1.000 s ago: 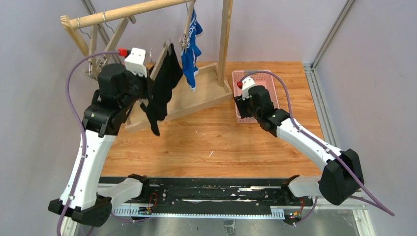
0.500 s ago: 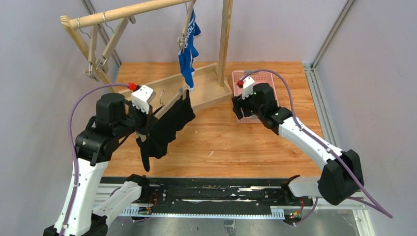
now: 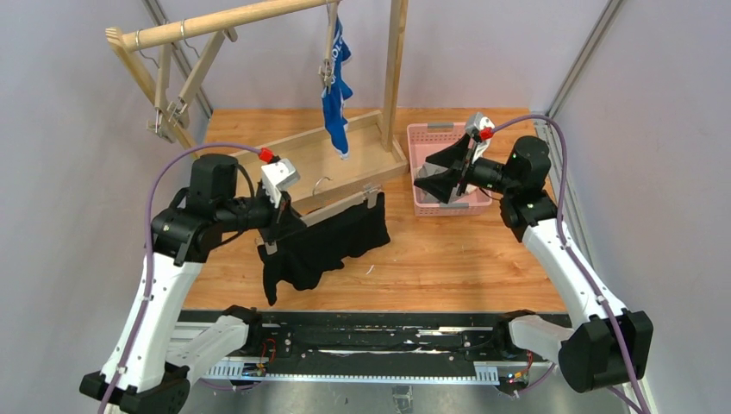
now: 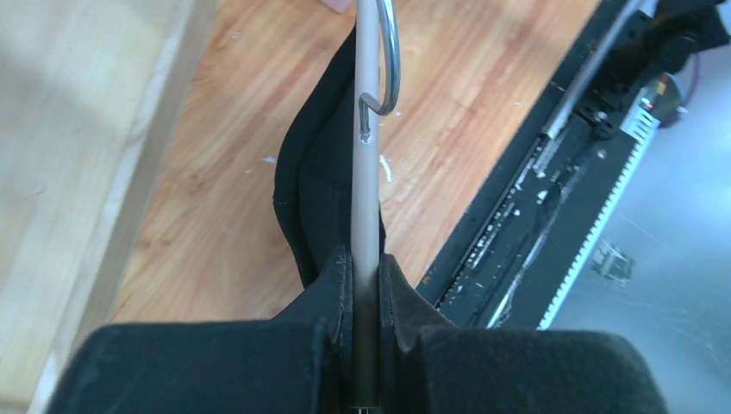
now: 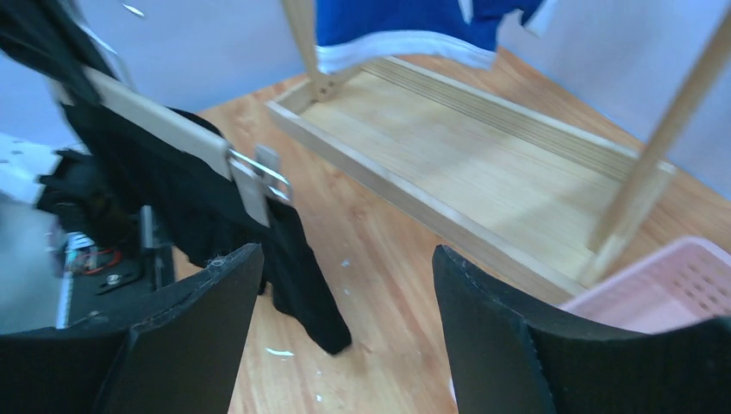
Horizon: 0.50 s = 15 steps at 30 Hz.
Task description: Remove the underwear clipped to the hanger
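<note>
Black pair (image 3: 332,246) is still clipped to its hanger (image 3: 340,208), off the rack (image 3: 224,21) and hanging limp in soft folds. Blue pair (image 3: 334,95) is still up on the wooden rack. I can't spot the grey one, maybe it's in the pink mesh basket (image 3: 431,129)? My left gripper (image 4: 365,276) is pinching the smooth wooden hanger bar, and the right gripper (image 5: 345,276) is spread wide, empty. I'd guess two left to unclip.
</note>
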Available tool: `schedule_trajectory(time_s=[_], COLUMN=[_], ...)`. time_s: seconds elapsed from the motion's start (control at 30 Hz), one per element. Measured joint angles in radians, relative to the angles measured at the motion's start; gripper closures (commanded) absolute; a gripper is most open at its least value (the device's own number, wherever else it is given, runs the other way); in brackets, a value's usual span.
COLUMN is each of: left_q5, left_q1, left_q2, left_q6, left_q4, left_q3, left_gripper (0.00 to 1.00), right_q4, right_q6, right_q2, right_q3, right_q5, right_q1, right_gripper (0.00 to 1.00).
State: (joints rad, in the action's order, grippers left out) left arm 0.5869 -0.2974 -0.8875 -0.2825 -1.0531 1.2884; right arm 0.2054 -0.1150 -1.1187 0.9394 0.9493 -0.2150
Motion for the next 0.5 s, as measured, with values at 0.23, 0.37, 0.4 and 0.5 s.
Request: schedule_trajectory(time_s=[0.23, 0.37, 0.4, 0.5], left_q5=[0.113, 0.15, 0.154, 0.167], left_q1=[-0.021, -0.023, -0.024, -0.026], left_q2=[-0.104, -0.148, -0.155, -0.171], left_q6=[-0.066, -0.092, -0.096, -0.102], left_q4=[-0.004, -0.003, -0.003, -0.002], left_q3=[0.024, 0.072, 0.082, 0.108], left_gripper=[1.0, 1.0, 1.0, 1.0], right_q4=[0.207, 0.261, 0.272, 0.29], right_q6=[-0.172, -0.224, -0.233, -0.252], right_q2=[-0.017, -0.042, -0.052, -0.08], right_q3=[0.0, 0.004, 0.008, 0.019], right_q5=[0.179, 0.219, 0.229, 0.238], right_q1=[-0.001, -0.019, -0.027, -0.052], right_gripper=[0.23, 0.23, 0.23, 0.23])
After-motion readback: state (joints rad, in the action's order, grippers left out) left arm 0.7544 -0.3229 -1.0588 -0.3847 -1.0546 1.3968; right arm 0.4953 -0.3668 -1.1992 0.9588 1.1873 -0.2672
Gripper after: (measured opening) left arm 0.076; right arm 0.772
